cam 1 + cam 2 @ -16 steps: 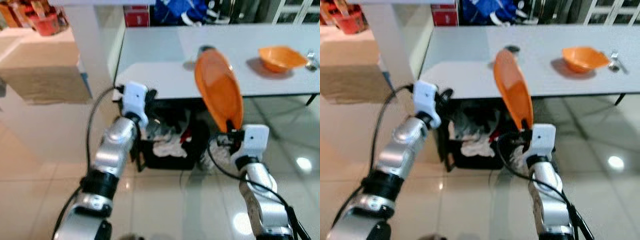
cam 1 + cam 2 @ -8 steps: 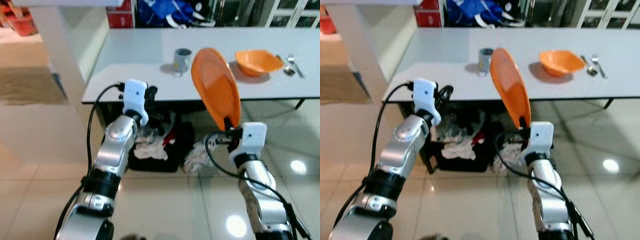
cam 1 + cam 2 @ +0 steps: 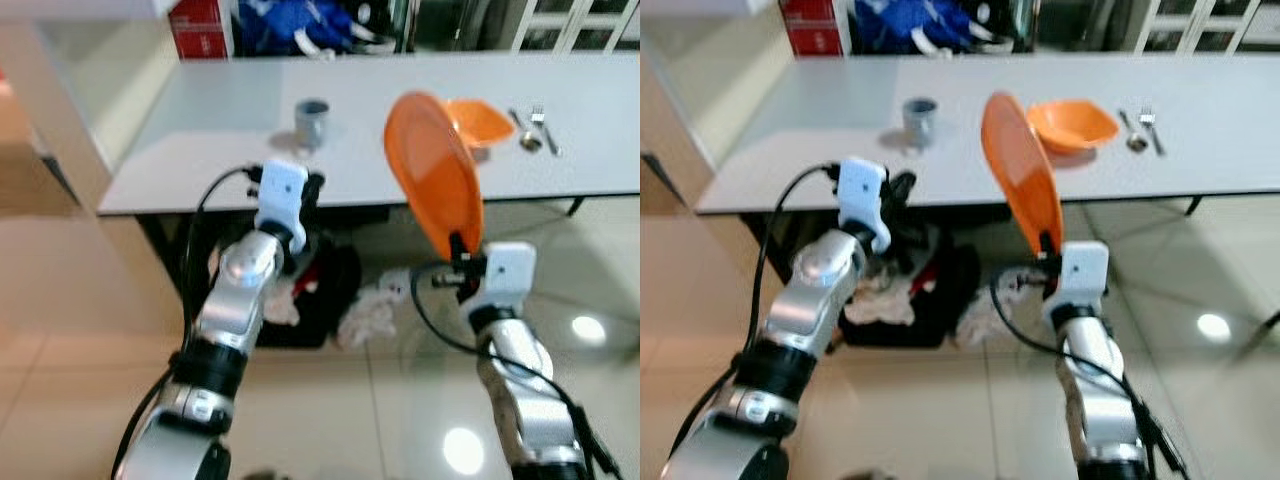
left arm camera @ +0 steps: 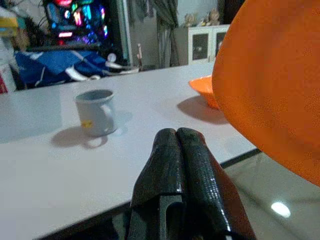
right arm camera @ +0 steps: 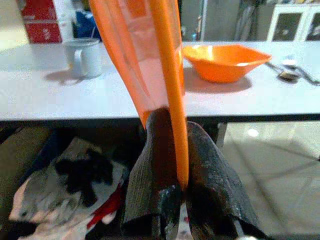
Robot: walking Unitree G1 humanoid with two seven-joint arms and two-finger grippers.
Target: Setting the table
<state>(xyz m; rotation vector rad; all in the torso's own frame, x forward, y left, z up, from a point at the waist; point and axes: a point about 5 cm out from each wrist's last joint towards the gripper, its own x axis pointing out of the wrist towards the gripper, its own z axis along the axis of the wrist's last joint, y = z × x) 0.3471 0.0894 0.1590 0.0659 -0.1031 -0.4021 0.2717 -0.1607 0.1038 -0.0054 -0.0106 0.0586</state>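
Nearest, the right gripper (image 5: 167, 200) pinches the lower rim of an orange plate (image 3: 432, 185), one finger on each face, so the plate stands almost on edge and rises in front of the worktop (image 3: 200, 120). That edge grip looks like a carrying hold: it keeps the plate clear of the robot's body, but the plate will have to be laid flat before it can rest at a place setting, and a thin rim held only at the bottom could swing or slip if it is tilted fast

The left gripper (image 4: 177, 150) is raised just short of the worktop's near edge with its two black fingers pressed together and nothing between them; it seems to be held ready, not working

Under the worktop sits a dark basket (image 3: 330, 300) of crumpled cloths, near both arms, so a low approach might catch it

On the worktop, a grey mug (image 3: 311, 122) stands upright toward the robot's left. To its right, partly behind the raised plate, an orange bowl (image 3: 1072, 124) sits upright, and just beyond it a spoon and fork (image 3: 1142, 127) lie side by side. These read as one setting already begun, so the plate likely belongs on the bare stretch near the bowl

At the far edge is a blue heap (image 3: 290, 22) and a red box (image 3: 200, 15)
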